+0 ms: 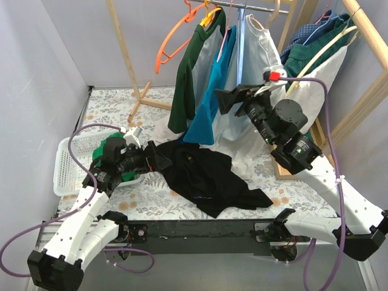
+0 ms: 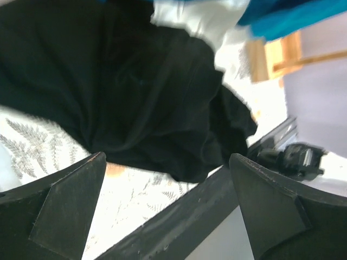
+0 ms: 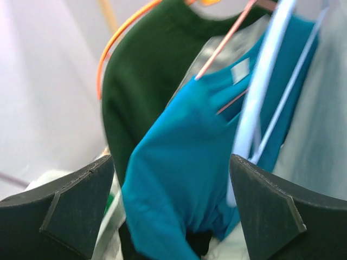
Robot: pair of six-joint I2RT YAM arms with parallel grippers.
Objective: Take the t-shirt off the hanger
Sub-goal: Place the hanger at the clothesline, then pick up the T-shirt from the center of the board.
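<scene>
A black t-shirt (image 1: pixel 206 173) lies crumpled on the fern-print table, off any hanger; it fills the upper left wrist view (image 2: pixel 124 92). My left gripper (image 1: pixel 159 157) is open and empty at its left edge, low over the table. A teal t-shirt (image 1: pixel 209 103) hangs on a pink hanger (image 1: pixel 225 36) on the rail, between a dark green and white shirt (image 1: pixel 188 73) and a white one (image 1: pixel 254 66). My right gripper (image 1: pixel 227 100) is open and empty, raised, facing the teal shirt (image 3: pixel 184 179) with its jaws apart from it.
An empty orange hanger (image 1: pixel 176 36) hangs at the rail's left end. A white basket (image 1: pixel 66 163) with green cloth stands at the left. More shirts hang at the far right (image 1: pixel 315 42). The wooden rack's foot (image 1: pixel 148 100) rests on the table behind.
</scene>
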